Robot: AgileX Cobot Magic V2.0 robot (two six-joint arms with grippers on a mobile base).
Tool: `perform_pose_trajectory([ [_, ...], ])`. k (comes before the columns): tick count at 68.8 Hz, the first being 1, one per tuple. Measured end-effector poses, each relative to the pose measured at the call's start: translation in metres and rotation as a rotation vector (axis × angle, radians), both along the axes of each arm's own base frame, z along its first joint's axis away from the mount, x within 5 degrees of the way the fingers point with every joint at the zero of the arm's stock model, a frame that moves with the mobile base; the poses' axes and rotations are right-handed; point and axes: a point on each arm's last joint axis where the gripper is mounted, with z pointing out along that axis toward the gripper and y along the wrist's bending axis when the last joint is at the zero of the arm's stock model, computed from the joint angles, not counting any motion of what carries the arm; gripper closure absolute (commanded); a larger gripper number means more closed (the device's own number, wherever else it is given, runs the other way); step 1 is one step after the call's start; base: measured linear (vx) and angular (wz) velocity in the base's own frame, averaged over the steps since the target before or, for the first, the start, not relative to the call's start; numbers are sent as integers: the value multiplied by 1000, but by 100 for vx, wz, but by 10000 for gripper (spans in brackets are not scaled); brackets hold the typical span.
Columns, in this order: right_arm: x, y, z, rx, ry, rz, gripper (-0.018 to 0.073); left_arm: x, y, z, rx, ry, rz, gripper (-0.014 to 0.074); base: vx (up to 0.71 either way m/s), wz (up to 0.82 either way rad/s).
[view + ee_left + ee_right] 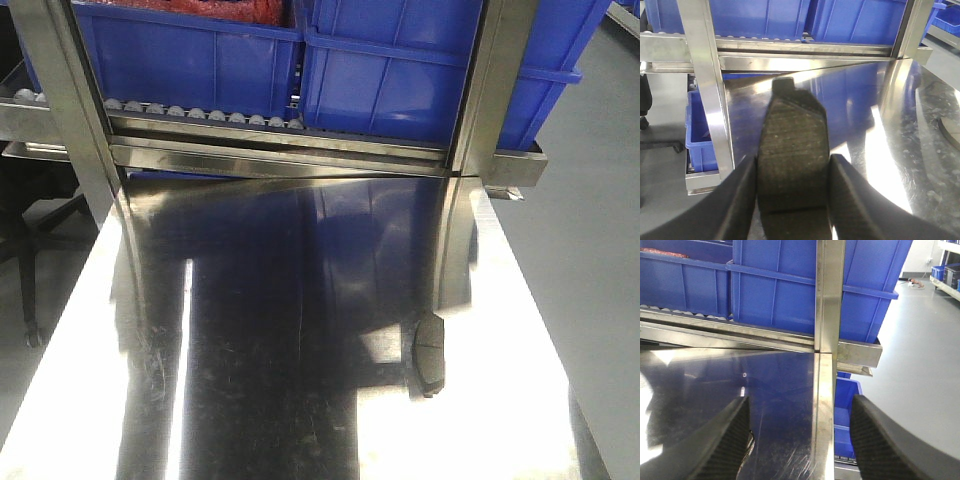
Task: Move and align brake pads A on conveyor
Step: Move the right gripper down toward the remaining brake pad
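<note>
Left wrist view: my left gripper is clamped across the width of 1 brake pad, held over the steel table. The pad looks stiff, dense and rough-faced, so I judge this mid-length pinch secure. My right gripper gapes empty over the table's right edge. A second pad lies on the table near that edge. A roller conveyor shows behind the table.

mirror-glossy metal table; pad seemingly gritty, matt
</note>
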Motion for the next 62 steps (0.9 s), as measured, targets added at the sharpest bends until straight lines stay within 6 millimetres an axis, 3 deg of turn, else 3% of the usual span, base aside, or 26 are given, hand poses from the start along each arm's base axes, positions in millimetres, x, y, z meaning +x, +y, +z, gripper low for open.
perform_pose_trajectory([
  [13,19,2,18,-12,143,3,122,0,0,0,0,0,0,602,0,0],
  [30,86,9,33,-5,597,-12,122,0,0,0,0,0,0,602,0,0],
  [47,157,20,-3,21,981,-25,122,0,0,0,0,0,0,602,0,0],
  [62,197,43,-36,45,1147,14,122,0,0,0,0,0,0,602,0,0],
])
